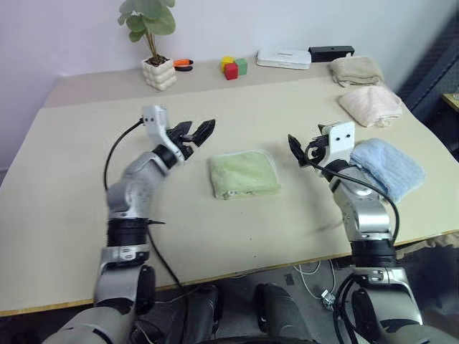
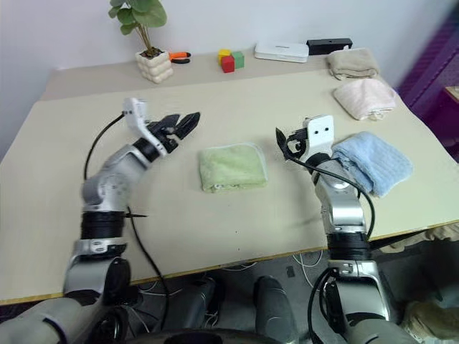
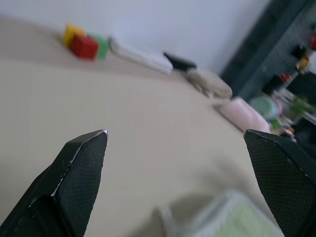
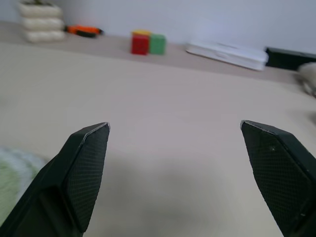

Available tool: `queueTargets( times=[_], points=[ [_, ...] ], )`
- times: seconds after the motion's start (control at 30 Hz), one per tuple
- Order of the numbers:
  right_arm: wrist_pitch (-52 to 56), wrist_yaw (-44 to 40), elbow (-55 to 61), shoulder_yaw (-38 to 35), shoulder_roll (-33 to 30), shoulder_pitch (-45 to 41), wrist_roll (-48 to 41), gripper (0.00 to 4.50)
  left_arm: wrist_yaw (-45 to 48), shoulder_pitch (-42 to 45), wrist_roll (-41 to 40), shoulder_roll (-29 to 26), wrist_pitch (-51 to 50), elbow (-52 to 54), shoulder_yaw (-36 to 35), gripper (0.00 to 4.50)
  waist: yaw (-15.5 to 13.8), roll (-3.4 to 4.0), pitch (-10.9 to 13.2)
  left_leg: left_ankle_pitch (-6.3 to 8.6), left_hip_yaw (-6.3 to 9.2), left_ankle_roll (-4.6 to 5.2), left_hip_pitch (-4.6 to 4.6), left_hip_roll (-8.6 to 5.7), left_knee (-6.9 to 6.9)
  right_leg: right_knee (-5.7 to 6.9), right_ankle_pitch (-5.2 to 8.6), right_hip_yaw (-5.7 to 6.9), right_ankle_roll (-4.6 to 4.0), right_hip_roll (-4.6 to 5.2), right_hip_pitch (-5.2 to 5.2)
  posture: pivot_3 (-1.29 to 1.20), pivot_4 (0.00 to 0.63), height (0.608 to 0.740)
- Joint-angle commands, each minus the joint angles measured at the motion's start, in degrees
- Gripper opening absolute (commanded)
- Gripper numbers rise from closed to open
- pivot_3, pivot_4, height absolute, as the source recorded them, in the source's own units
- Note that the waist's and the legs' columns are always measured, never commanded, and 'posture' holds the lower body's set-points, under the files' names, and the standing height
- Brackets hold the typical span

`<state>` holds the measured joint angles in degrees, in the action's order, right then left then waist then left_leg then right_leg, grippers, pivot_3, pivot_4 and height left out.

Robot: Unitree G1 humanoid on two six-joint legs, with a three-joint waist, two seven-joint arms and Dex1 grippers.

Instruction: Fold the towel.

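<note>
Towel (image 1: 244, 173) lies folded into a compact green pad mid-bench (image 1: 237, 236), between both arms, touching neither. Left gripper (image 1: 196, 132) hangs above the bench, up and to the left of the towel, fingers (image 3: 79, 163) spread wide, nothing held. Right gripper (image 1: 297, 152) sits just off the towel's right edge, fingers (image 4: 84, 163) also spread, empty. Towel's longer side runs left-right across the bench, so each short edge faces one arm. Right arm looks slightly nearer. Fold looks done or close; any further fold would bring one short edge over to the other. Blue towel (image 1: 389, 166) beside right arm, not involved.
</note>
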<state>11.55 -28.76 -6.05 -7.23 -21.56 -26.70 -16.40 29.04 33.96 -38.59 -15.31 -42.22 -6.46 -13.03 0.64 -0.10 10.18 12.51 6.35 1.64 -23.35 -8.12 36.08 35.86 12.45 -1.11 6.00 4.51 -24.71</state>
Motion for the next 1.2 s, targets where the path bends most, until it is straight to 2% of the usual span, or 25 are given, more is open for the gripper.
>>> queueTargets(
  times=[0.03, 0.13, 0.2, 0.33, 0.43, 0.63, 0.77, 0.93, 1.2],
  points=[
    [2.81, -14.60, 9.70, -2.11, -4.80, 2.08, -11.43, 4.45, 2.82, -1.62, -9.59, -3.73, -11.21, 3.75, -4.22, 4.50, -0.03, -0.01, 0.01, 0.02, 0.01, 0.03, 0.00, 0.00, 0.01, -0.01, 0.00, 0.00, 0.00, 0.00, 0.00, 0.00, 0.150, 0.740],
    [6.48, -21.53, 11.38, -4.26, -10.62, 4.07, -16.11, 4.45, 2.86, -4.04, -10.28, -7.48, -15.22, 3.93, -4.55, 4.50, -0.03, -0.02, 0.01, 0.04, 0.05, 0.07, -0.01, 0.00, 0.06, -0.02, 0.01, 0.03, 0.01, 0.02, 0.04, 0.00, 0.150, 0.740],
    [6.68, -23.34, 10.77, -4.18, -13.32, 4.58, -15.62, 4.45, 2.26, -4.86, -12.65, -9.06, -19.86, 2.92, -5.92, 4.50, -0.09, -0.02, 0.01, 0.06, 0.05, 0.05, 0.02, 0.00, 0.09, -0.03, 0.00, 0.04, 0.01, 0.03, 0.11, 0.00, 0.150, 0.740],
    [6.43, -23.35, 10.25, -3.40, -13.82, 3.93, -14.64, 4.45, 1.02, -7.10, -18.18, -8.62, -28.74, 4.63, -7.56, 4.50, -0.07, -0.02, 0.01, 0.12, 0.05, -0.06, 0.03, 0.01, 0.08, -0.02, 0.01, 0.03, 0.00, 0.06, 0.10, 0.00, 0.150, 0.740],
    [5.58, -22.32, 10.58, -2.46, -12.75, 3.36, -13.57, 4.45, -1.21, -8.43, -17.13, -6.85, -29.40, 6.07, -5.76, 4.50, -0.12, -0.02, 0.01, 0.11, 0.04, -0.05, 0.01, 0.01, 0.06, -0.03, 0.01, 0.00, 0.00, 0.08, 0.06, 0.00, 0.150, 0.740],
    [4.24, -21.29, 9.58, -2.99, -12.47, 2.04, -12.38, 4.45, -6.87, -6.98, -14.55, -1.92, -29.72, 0.84, -4.77, 4.50, -1.04, -0.01, 0.00, 0.12, 0.03, -0.12, 0.02, 0.00, 0.09, -0.02, 0.00, -0.01, 0.00, 0.10, 0.07, 0.00, 0.150, 0.740],
    [3.80, -21.94, 10.31, -3.15, -13.49, 2.55, -11.78, 4.45, -7.18, -5.00, -15.45, 2.30, -29.21, -3.39, -5.60, 4.50, -1.72, -0.02, 0.00, 0.12, 0.04, -0.14, 0.02, -0.01, 0.15, -0.02, 0.00, 0.03, -0.01, 0.12, 0.14, 0.00, 0.150, 0.740],
    [6.15, -25.32, 12.62, -6.08, -16.38, 4.68, -15.68, 4.45, -7.96, -3.92, -12.57, 6.91, -27.48, -6.76, -2.59, 4.50, -2.92, -0.01, -0.02, 0.12, 0.02, -0.14, 0.02, -0.02, 0.18, -0.05, 0.00, 0.03, 0.00, 0.14, 0.17, 0.00, 0.150, 0.740],
    [5.88, -24.12, 13.29, -6.71, -16.94, 5.49, -15.19, 4.45, -7.29, 0.94, -8.40, 13.54, -23.46, -15.06, -0.19, 4.50, -3.24, 0.01, -0.08, 0.12, 0.03, -0.12, 0.04, -0.02, 0.23, -0.39, 0.00, 0.11, 0.00, 0.17, 0.40, 0.00, 0.150, 0.740]
  ],
)
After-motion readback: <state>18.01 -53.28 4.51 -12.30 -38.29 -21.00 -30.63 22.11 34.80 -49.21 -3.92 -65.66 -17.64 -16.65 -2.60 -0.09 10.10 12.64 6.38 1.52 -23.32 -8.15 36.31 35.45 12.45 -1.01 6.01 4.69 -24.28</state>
